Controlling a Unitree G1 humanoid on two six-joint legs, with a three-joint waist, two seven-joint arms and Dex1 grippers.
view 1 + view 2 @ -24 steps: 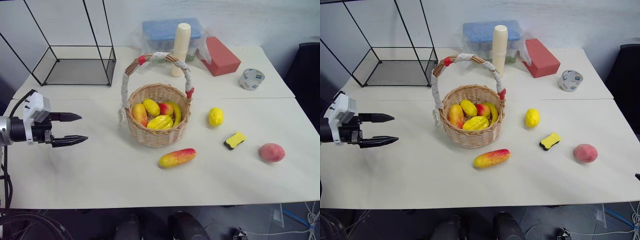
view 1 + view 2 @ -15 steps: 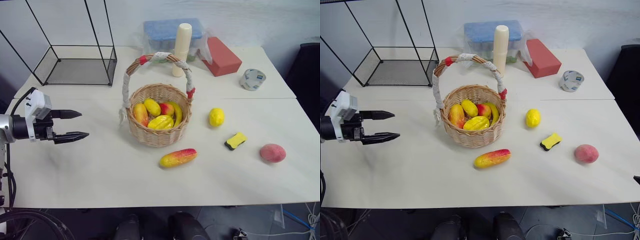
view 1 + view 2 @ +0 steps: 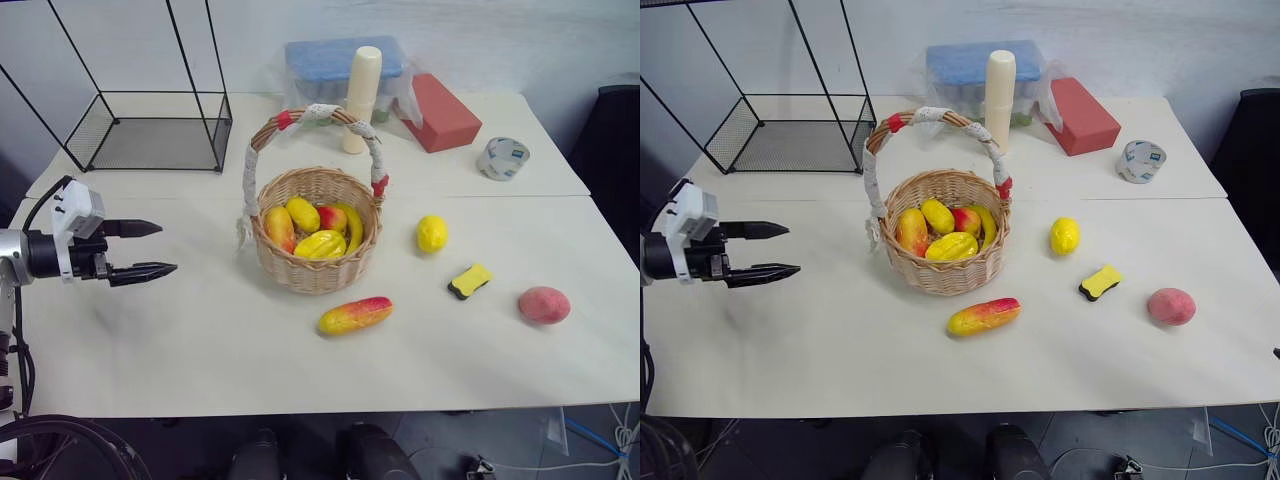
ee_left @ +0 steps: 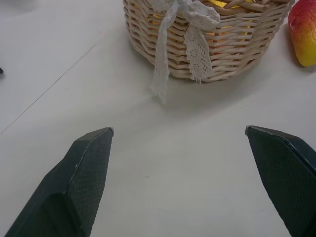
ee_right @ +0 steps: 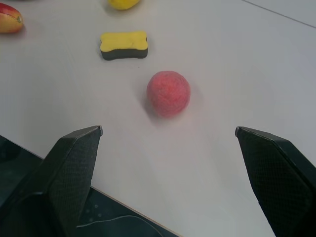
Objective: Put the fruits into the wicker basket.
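The wicker basket (image 3: pixel 316 262) stands mid-table and holds several yellow and red fruits (image 3: pixel 320 243). In front of it lies a long yellow-and-red mango (image 3: pixel 355 315). A lemon (image 3: pixel 431 233) sits to its right, and a pinkish peach (image 3: pixel 544 304) lies near the right edge. My left gripper (image 3: pixel 160 248) hovers open and empty over the table, left of the basket and pointing at it. The right wrist view looks past my right gripper (image 5: pixel 169 132), open and empty, at the peach (image 5: pixel 168 93) just beyond its fingertips.
A yellow-and-black sponge (image 3: pixel 470 281) lies between lemon and peach. A black wire-frame bin (image 3: pixel 150 130) stands at the back left. Along the back are a blue box (image 3: pixel 335 60), a cream bottle (image 3: pixel 361 98), a red block (image 3: pixel 440 112) and a tape roll (image 3: pixel 503 158).
My left gripper has shifted slightly and stays open. The fruits and basket have not moved.
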